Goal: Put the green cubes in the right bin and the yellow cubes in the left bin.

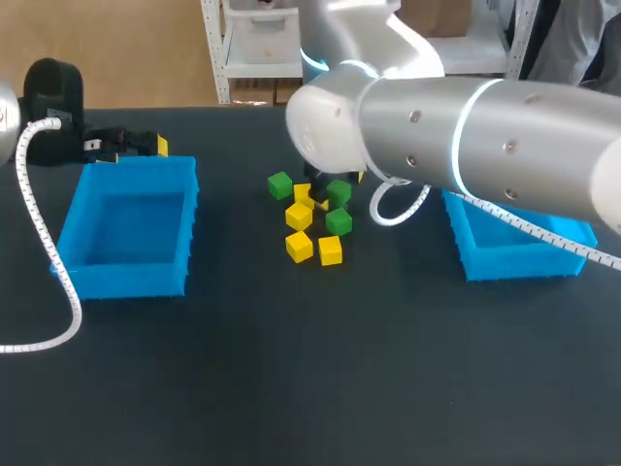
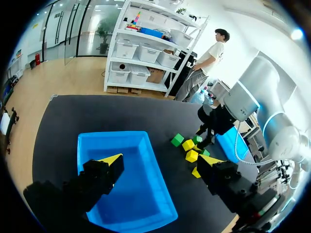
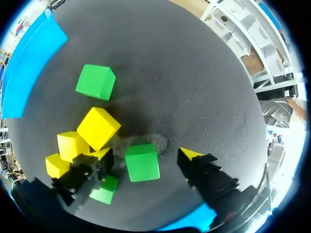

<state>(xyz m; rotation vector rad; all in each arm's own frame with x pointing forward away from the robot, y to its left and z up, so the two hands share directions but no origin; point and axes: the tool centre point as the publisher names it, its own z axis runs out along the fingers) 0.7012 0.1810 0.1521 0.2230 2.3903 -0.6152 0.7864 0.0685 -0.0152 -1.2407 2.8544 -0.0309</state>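
Observation:
Several green and yellow cubes lie clustered mid-table between the left bin (image 1: 73,228) and the right bin (image 1: 514,260). My right arm (image 1: 466,136) reaches over the cluster, and its bulk hides its gripper from the head view. In the right wrist view my right gripper (image 3: 146,156) straddles a green cube (image 3: 142,162). Its fingers stand open, with small gaps on both sides of the cube. A yellow cube (image 3: 98,127) sits close beside one finger, and another green cube (image 3: 96,81) lies farther ahead. My left gripper (image 2: 160,162) hangs open and empty over the left bin (image 2: 112,135).
A white coiled cable (image 1: 39,233) runs along the left bin's outer side. A second cable loop (image 1: 393,209) hangs from the right arm beside the cubes. The left bin has nothing in it. The table's front half is bare dark surface (image 1: 310,388).

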